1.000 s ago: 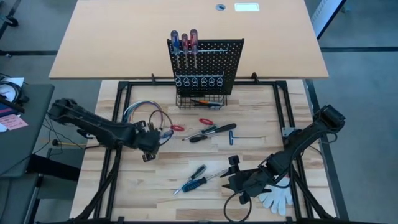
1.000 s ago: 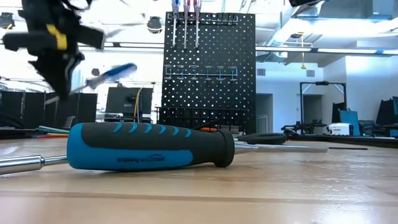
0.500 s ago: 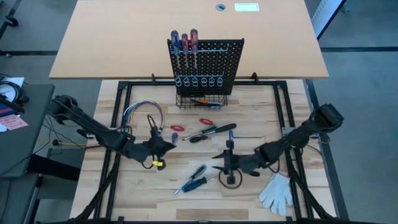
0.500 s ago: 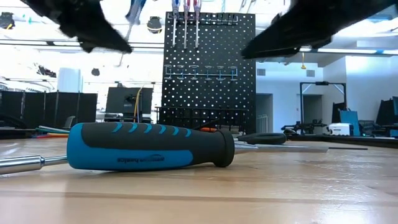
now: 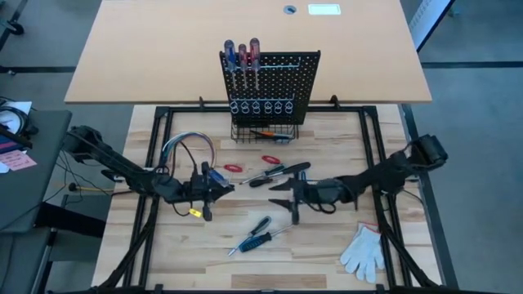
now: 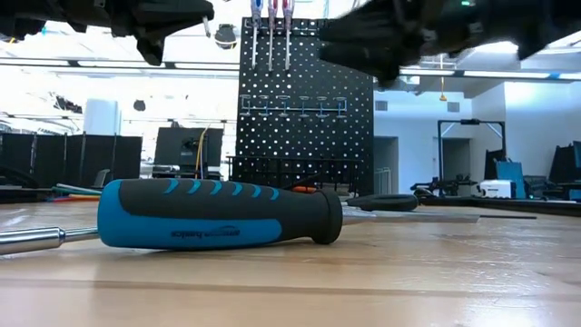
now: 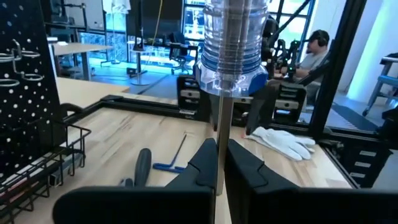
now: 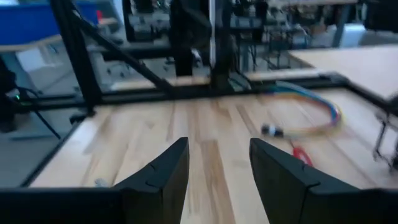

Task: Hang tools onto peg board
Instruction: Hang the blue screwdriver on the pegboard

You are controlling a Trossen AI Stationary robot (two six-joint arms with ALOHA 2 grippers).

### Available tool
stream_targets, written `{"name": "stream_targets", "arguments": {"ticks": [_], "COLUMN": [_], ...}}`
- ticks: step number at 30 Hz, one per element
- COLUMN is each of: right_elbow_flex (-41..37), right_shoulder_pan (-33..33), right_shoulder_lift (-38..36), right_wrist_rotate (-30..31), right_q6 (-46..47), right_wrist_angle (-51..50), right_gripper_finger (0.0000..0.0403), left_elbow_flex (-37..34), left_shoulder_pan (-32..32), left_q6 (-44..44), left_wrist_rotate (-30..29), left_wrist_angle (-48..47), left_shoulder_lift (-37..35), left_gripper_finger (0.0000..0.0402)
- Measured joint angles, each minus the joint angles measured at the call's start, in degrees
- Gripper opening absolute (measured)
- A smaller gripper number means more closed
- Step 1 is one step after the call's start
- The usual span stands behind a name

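Peg board stands behind the loose tools — glove apparently right, wires left.

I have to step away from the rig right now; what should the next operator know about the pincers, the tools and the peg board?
Left pincer: shut on a blue-handled screwdriver, raised above the table's left-centre.
Right pincer: open, empty, over the table's middle.
Peg board: three screwdrivers already hang in its top row; something orange lies in its wire basket.
Left to hang: the held screwdriver, plus tools loose on the table: a blue screwdriver, a black-handled driver, a T-handle key and small red oval pieces.
The white glove and wire bundle stay put.
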Motion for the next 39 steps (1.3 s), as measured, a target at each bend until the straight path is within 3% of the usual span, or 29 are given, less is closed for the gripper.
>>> {"name": "stream_targets", "arguments": {"ticks": [4,13,22,26,32,39], "right_elbow_flex": [6.1,20.8,25.9,28.4,28.7,28.7], "right_shoulder_pan": [-3.3,-6.4,-6.9,-7.8,-8.1,-8.3], "right_shoulder_lift": [6.4,17.5,17.9,17.9,18.0,17.9], "right_wrist_rotate": [-6.9,-7.2,-10.2,-14.4,-14.4,-14.4], "right_q6": [-3.7,-6.6,-8.6,-7.9,-8.0,-7.8], "right_wrist_angle": [1.2,-3.7,-6.6,-12.2,-11.2,-11.8], "right_gripper_finger": [0.0175,0.0175,0.0139,0.0123,0.0106,0.0037], "left_elbow_flex": [0.0,0.0,0.0,0.0,0.0,0.0], "left_shoulder_pan": [0.0,0.0,0.0,0.0,0.0,0.0], "left_q6": [-0.4,-0.8,-0.9,-0.9,-1.0,-0.8], "left_wrist_rotate": [0.0,0.0,0.0,0.0,0.0,0.0], "left_wrist_angle": [-0.1,-0.9,-1.4,-1.3,-1.3,-1.3], "left_shoulder_lift": [0.0,0.0,0.0,0.0,0.0,0.0], "left_gripper_finger": [0.0002,0.0003,0.0004,0.0004,0.0005,0.0005]}}
